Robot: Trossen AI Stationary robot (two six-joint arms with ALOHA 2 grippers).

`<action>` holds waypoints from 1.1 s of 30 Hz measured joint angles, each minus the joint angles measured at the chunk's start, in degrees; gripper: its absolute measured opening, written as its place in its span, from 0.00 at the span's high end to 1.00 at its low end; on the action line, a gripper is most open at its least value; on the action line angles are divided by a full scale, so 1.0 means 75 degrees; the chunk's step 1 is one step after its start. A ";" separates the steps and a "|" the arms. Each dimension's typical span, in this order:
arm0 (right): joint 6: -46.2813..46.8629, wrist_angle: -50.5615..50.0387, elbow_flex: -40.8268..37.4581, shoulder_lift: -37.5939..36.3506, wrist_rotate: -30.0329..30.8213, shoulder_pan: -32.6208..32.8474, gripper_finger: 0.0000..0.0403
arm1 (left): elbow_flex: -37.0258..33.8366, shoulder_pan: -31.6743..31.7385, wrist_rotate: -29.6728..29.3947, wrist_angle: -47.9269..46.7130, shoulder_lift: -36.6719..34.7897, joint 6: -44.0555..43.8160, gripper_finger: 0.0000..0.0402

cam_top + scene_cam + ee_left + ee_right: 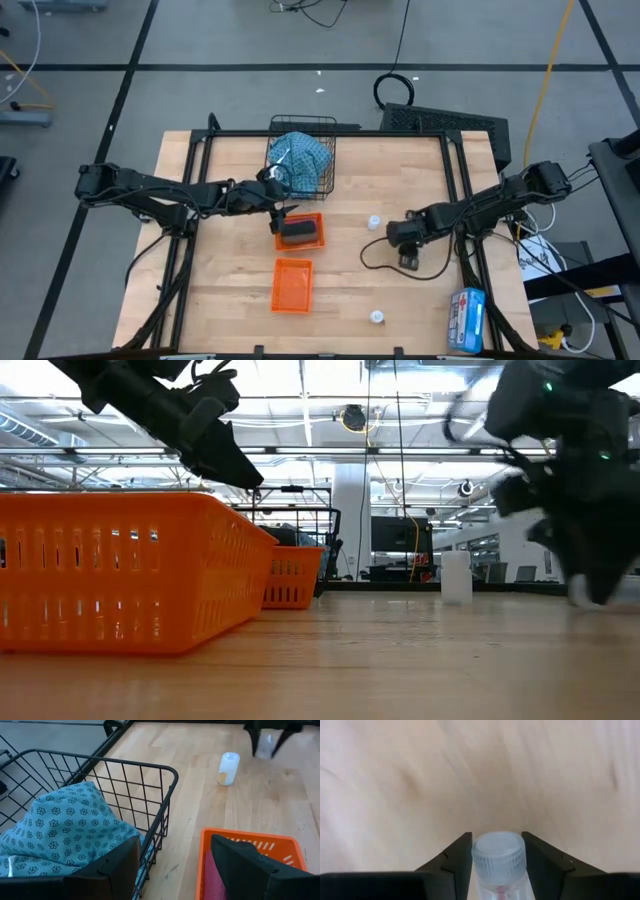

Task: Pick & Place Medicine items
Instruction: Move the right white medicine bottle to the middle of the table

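Medicine items are spread over a wooden desk (240,290). From above, a blue pouch (300,160) fills a black wire basket (325,125) at twelve o'clock of the desk. Just at six o'clock of it sits an orange tray (318,238) holding a dark oblong (298,231), and a second orange tray (293,284) lies further toward six o'clock. One white vial (374,222) stands near the centre, another (377,317) near the six o'clock edge. A blue-and-white packet (466,318) lies at about five o'clock. The left tool (282,208) hovers between the basket and the first tray. The right tool (406,254) is low over the desk at three o'clock of the centre.

At desk level, the near tray (100,575) looms large at nine o'clock, the far one (295,577) behind it, and a vial (456,577) stands upright further back. The right arm is a dark blur at three o'clock.

The left wrist camera shows its tool (175,865) spread wide and holding nothing, above the basket's rim (170,775) and the tray's edge (250,837); the pouch (65,830) lies inside the basket, something pink (216,882) lies in the tray, and a vial (228,768) stands on bare wood beyond.

The right wrist camera shows its tool (498,857) pinching a capped vial (498,852) between both fingers, above the wood.
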 joint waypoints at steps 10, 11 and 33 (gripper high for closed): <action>-0.1755 0.4206 -0.0153 0.0006 -0.0346 0.0020 0.65 | 0.0000 0.0000 0.0000 -0.0003 0.0000 -0.0015 0.38; -0.1955 0.4764 -0.0255 0.0006 -0.0337 0.0020 0.66 | 0.0000 0.0000 0.0000 -0.0003 0.0000 -0.0016 0.38; -0.2985 1.2582 -0.2443 0.2257 0.0503 0.0174 0.66 | 0.0000 -0.0003 0.0000 -0.0007 0.0000 -0.0032 0.38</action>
